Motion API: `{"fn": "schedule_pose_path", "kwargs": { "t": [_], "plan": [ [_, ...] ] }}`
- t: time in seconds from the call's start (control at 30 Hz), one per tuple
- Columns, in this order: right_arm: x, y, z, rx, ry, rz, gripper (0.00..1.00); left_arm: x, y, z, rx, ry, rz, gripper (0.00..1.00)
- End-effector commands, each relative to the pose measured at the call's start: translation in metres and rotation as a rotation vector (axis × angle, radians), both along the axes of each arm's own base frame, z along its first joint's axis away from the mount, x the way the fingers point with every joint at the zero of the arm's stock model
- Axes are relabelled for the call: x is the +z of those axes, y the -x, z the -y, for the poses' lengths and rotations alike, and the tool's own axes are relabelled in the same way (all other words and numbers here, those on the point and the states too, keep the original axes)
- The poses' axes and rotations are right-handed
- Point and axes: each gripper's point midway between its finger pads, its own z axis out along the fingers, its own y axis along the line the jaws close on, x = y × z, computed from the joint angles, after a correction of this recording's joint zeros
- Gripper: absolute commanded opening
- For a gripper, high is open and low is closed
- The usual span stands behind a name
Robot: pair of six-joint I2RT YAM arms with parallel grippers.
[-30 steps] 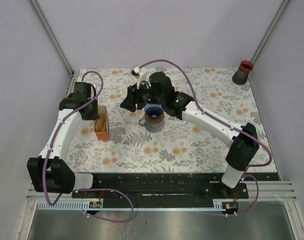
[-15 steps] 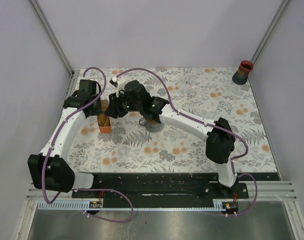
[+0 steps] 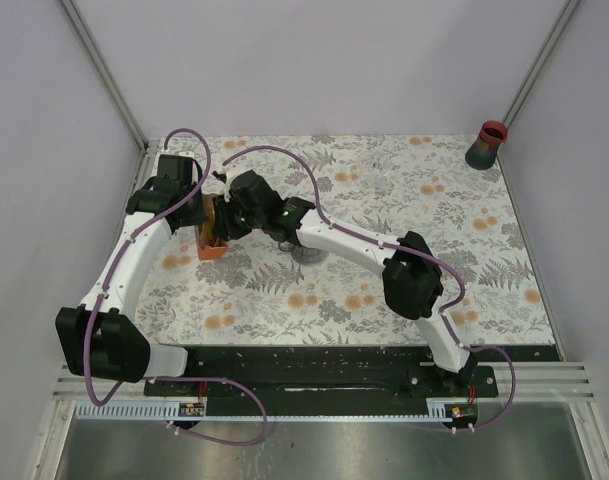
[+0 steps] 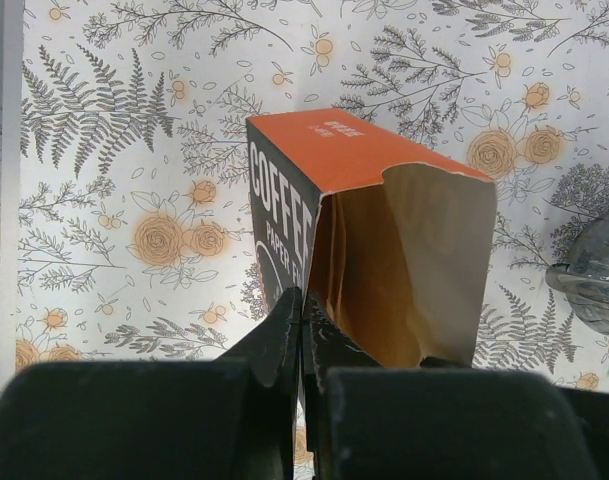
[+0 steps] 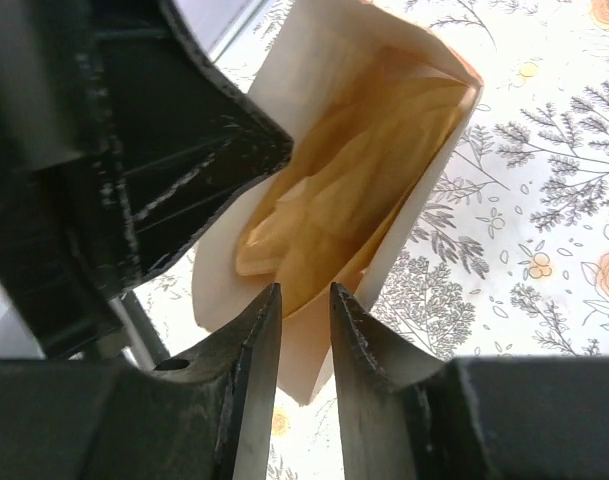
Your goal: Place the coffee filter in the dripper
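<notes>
Orange-and-black filter box (image 4: 356,152), floral tablecloth (image 4: 114,100)

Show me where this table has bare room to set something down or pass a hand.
Bare cloth: the right half of the table, between the right arm and the cup; also the near strip between the dripper and the base rail. Crowded: far left, where the left end effector and right end effector meet at the filter box, with the dripper beside.

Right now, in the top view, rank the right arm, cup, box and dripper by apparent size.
1. Right arm.
2. Cup and box: about alike, and the box is partly hidden, so no ranking.
3. Dripper: only a sliver shows under the arm.
</notes>
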Motion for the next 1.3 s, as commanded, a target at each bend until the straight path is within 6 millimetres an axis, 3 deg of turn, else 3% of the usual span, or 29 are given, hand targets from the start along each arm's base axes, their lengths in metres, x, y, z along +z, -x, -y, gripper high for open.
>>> {"fn": "schedule_pose_path", "kwargs": {
  "t": [0.0, 0.2, 0.4, 0.67, 0.77, 0.83, 0.9, 0.97, 1.13, 1.27],
  "plan": [
    [0.013, -0.016, 0.002, -0.073, 0.038, 0.075, 0.35, 0.026, -0.012, 0.008, 0.004, 0.051, 0.097, 0.00],
    [-0.001, -0.023, 0.008, -0.114, 0.100, 0.079, 0.47, 0.022, -0.012, 0.013, -0.006, 0.076, 0.085, 0.00],
    [-0.024, -0.024, 0.003, -0.106, 0.150, 0.045, 0.48, 0.026, -0.010, 0.022, -0.030, 0.121, 0.086, 0.00],
    [-0.037, -0.033, 0.005, -0.135, 0.220, 0.102, 0.49, 0.026, -0.009, 0.027, -0.047, 0.146, 0.080, 0.00],
    [-0.044, -0.032, 0.003, -0.119, 0.230, 0.087, 0.38, 0.024, -0.009, 0.029, -0.055, 0.156, 0.074, 0.00],
    [-0.044, -0.032, 0.001, -0.115, 0.228, 0.085, 0.23, 0.022, -0.009, 0.029, -0.058, 0.153, 0.069, 0.00],
    [-0.040, -0.032, 0.002, -0.115, 0.229, 0.092, 0.07, 0.020, -0.009, 0.028, -0.055, 0.143, 0.064, 0.00],
    [-0.029, -0.034, 0.004, -0.119, 0.225, 0.113, 0.00, 0.015, -0.008, 0.024, -0.049, 0.125, 0.058, 0.00],
    [0.007, -0.031, 0.009, -0.107, 0.188, 0.159, 0.00, 0.004, -0.009, 0.011, -0.035, 0.045, 0.041, 0.00],
    [0.048, -0.022, 0.011, -0.079, 0.113, 0.181, 0.00, 0.000, -0.010, 0.003, -0.038, -0.006, 0.028, 0.00]
  ]
}}
